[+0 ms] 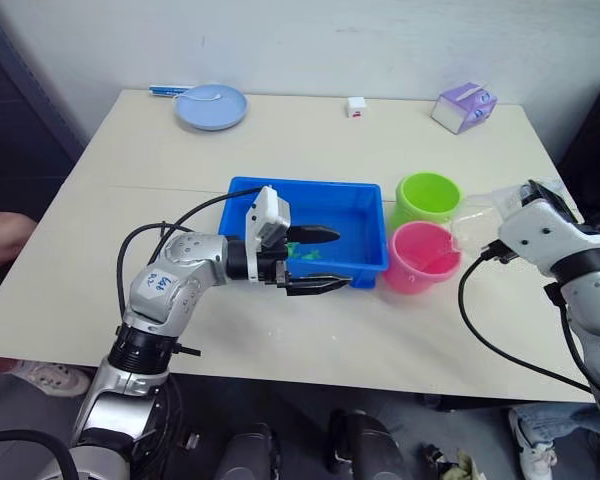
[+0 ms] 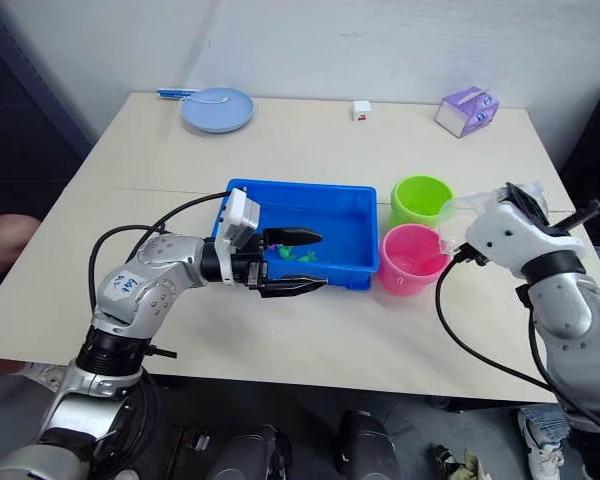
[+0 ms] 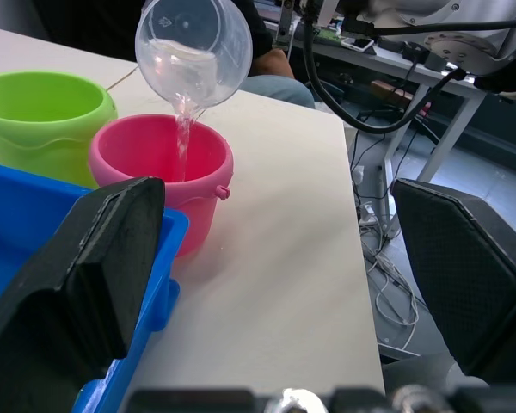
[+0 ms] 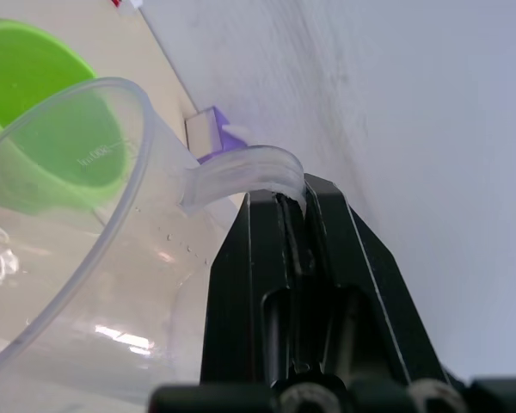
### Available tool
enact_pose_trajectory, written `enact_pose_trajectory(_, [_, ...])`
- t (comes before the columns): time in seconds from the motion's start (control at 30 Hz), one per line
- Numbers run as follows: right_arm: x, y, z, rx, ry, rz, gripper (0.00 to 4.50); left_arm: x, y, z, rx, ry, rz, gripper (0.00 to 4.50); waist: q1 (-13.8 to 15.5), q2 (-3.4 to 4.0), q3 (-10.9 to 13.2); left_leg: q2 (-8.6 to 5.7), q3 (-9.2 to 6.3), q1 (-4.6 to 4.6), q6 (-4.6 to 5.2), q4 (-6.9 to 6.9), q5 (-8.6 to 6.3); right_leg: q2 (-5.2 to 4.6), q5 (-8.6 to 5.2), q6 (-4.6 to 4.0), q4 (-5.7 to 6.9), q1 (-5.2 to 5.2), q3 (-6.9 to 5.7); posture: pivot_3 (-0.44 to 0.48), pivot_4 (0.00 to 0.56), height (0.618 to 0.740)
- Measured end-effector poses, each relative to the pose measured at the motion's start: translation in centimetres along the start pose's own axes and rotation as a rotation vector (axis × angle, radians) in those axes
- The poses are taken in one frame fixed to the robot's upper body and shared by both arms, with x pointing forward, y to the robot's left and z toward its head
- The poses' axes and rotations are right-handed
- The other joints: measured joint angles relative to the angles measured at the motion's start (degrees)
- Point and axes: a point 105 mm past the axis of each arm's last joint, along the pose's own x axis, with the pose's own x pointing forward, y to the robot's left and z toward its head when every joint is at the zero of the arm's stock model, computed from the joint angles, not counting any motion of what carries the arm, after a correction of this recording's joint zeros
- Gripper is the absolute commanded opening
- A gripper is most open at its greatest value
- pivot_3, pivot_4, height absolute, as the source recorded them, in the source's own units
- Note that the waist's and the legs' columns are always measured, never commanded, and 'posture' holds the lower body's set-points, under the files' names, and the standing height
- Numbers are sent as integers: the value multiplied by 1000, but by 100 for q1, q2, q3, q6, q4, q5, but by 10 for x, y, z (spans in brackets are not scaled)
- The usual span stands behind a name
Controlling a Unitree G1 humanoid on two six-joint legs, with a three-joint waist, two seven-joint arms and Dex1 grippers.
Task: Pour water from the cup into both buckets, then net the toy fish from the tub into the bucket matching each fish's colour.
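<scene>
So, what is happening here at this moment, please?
The robot's right gripper holds the clear cup by its handle, tilted over the pink bucket, and a thin stream of water runs into that bucket. The green bucket stands just behind the pink one. The left gripper waits open at the front edge of the blue tub, holding nothing. Some small green toy fish lie in the tub, not yet netted.

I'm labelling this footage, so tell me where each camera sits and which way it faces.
Eye views: head, looking down at the bright blue plastic tub; both arms show.
Left wrist view: along the open left gripper toward the pink plastic bucket.
Right wrist view: right gripper clamping the clear plastic cup.
Shared: lime green plastic bucket.
</scene>
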Motion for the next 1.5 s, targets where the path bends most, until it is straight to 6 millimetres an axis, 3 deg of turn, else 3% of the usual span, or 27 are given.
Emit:
enact_pose_trajectory(0.2, [2, 10, -3, 95, 21, 0, 669, -1, 0, 1, 4, -1, 9, 4500, 10, -1, 0, 0, -2, -2, 0, 1, 0, 0, 0, 0, 0, 1, -2, 0, 150, 739])
enact_pose_trajectory(0.57, [0, 6, -33, 576, 177, -96, 669, -2, 5, 0, -7, -10, 35, 4500, -2, 0, 0, 1, -2, -2, 1, 1, 1, 0, 0, 0, 2, 1, -3, 0, 150, 739])
enact_pose_trajectory(0.67, [6, 3, -38, 710, 204, -117, 669, 0, 8, 2, -10, -28, 59, 4500, -6, 0, 0, 0, -1, -1, 2, 1, 1, -1, 0, 0, 3, 0, -3, 0, 150, 739])
enact_pose_trajectory(0.8, [24, -6, -44, 749, 215, -135, 669, 2, 25, 7, -1, -45, 129, 4500, -6, 0, 0, -2, 0, -1, 5, 0, 3, -1, 1, 1, 3, 0, -3, 0, 150, 739])
enact_pose_trajectory(0.97, [55, -12, -48, 673, 209, -133, 669, -1, 41, 7, 17, -48, 203, 4500, -50, 0, 0, -2, 4, -5, 6, -5, 3, -1, 1, 1, 1, -5, -5, 0, 150, 739])
enact_pose_trajectory(1.2, [97, -22, -37, 391, 138, -105, 669, 2, 43, 8, 36, -57, 207, 4500, -144, 0, 1, -2, 0, -12, 7, -6, 5, -7, 1, 1, 1, -9, -14, 0, 150, 739])
enact_pose_trajectory(1.5, [124, 3, -6, -85, -26, 52, 669, 1, 43, 8, 37, -60, 219, 4500, -156, 0, 1, -2, -1, -16, 7, -4, 5, -13, 1, 1, 1, -12, -15, 0, 150, 739])
